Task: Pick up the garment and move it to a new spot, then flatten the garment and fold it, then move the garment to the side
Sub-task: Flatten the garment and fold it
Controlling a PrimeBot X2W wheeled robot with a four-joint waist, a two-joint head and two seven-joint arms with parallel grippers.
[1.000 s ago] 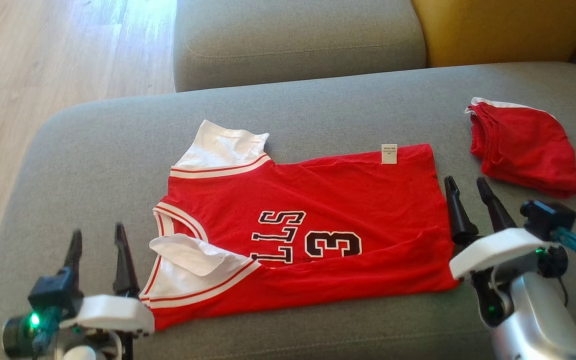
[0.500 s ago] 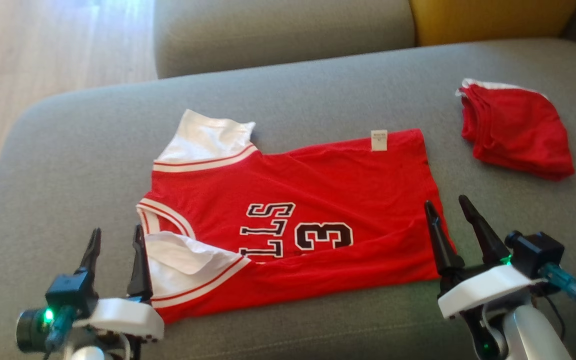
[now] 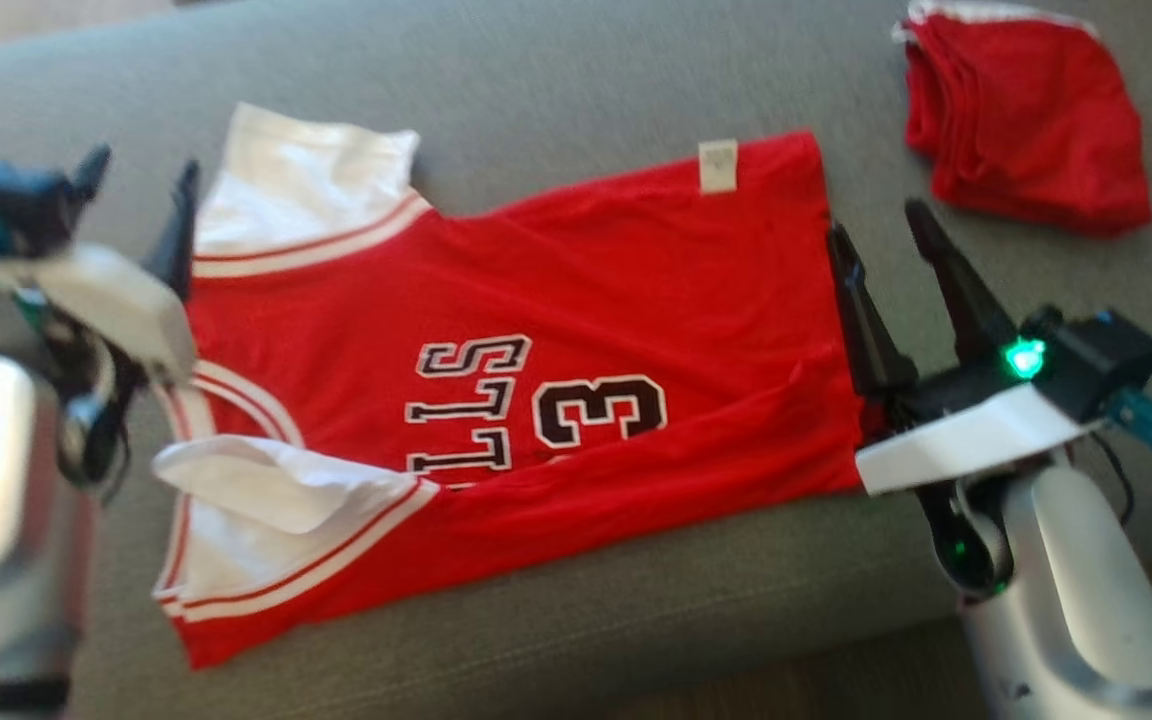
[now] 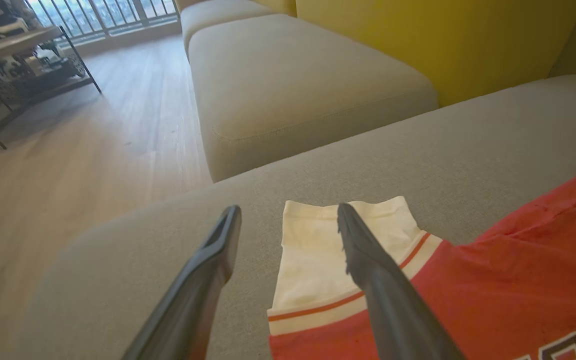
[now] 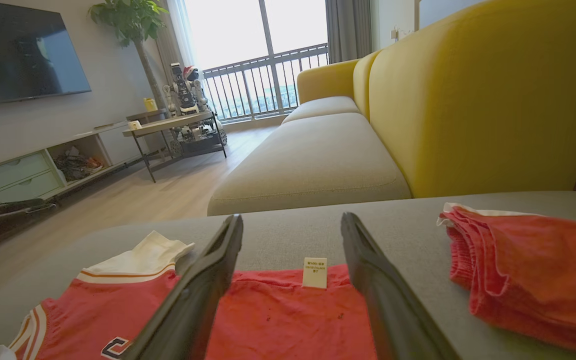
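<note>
Both agape, empty: L hand by jersey sleeve, R hand by hem

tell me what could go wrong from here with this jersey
The near sleeve lies crumpled over the jersey; folding now could trap that crease. The open right gripper stands at the hem, near the folded red garment, and might drag that along too.
</note>
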